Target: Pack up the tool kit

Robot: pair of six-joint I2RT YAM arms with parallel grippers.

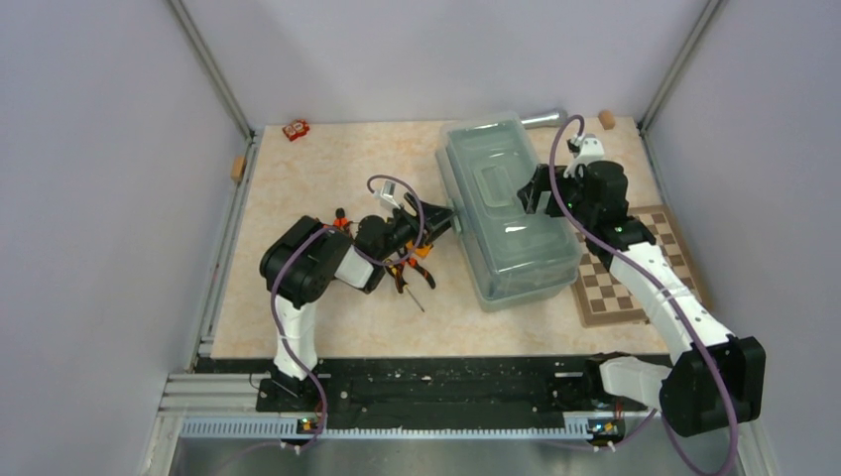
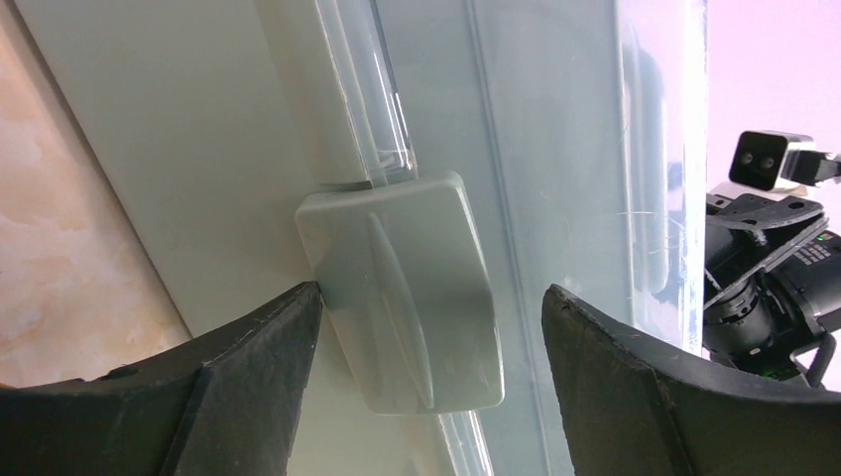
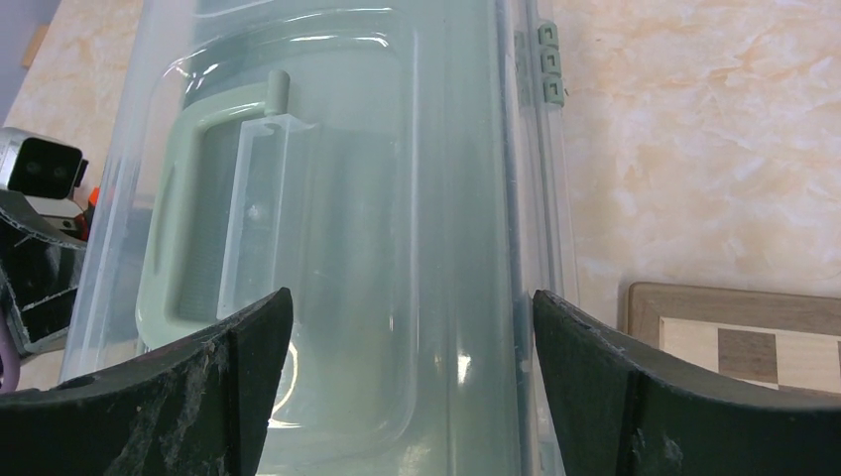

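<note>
The sage-green toolbox [image 1: 516, 283] stands right of centre with its translucent lid [image 1: 493, 151] down. My left gripper [image 1: 447, 214] is open at the box's left side, its jaws either side of the green latch [image 2: 402, 288]; the left fingertip [image 2: 298, 312] touches the latch edge. My right gripper [image 1: 528, 198] is open just above the lid [image 3: 397, 149], right of the green handle [image 3: 183, 258]. Orange-black pliers [image 1: 418, 272] and a thin screwdriver shaft [image 1: 414, 297] lie on the table under my left arm, partly hidden. A small orange-red object [image 1: 296, 130] sits far back left.
The brown-and-cream chessboard [image 1: 635, 283] lies right of the box, also in the right wrist view [image 3: 754, 337]. A grey metal cylinder [image 1: 540, 118] and a cork [image 1: 606, 119] lie behind the box. A wooden block [image 1: 238, 167] sits at the left edge.
</note>
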